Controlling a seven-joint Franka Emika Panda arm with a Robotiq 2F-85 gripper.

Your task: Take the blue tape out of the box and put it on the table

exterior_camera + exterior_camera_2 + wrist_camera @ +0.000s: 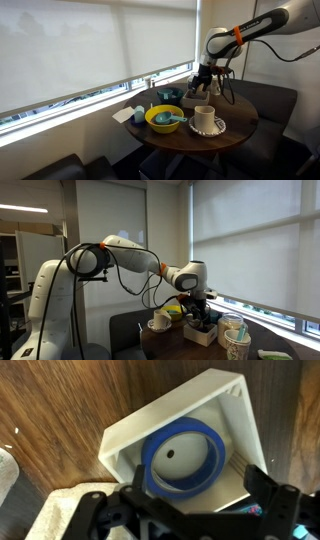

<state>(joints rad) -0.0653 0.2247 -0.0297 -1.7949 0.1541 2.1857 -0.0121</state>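
In the wrist view the blue tape [182, 457] lies flat inside the light tan open-topped box [222, 395], which stands on the dark brown wooden table [60, 400]. My gripper [197, 488] is open just above the box, with one black finger on each side of the tape, and holds nothing. In both exterior views the gripper [204, 78] [199, 312] points down over the box [197, 93] [200, 333] at the far side of the round table [190, 138]. The tape is hidden in the exterior views.
A yellow bowl [164, 118] with a blue utensil and a white cup on a saucer [206, 120] stand near the table's front. A dark bowl [168, 96] sits beside the box. A paper cup [236, 342] stands close by. A window runs behind the table.
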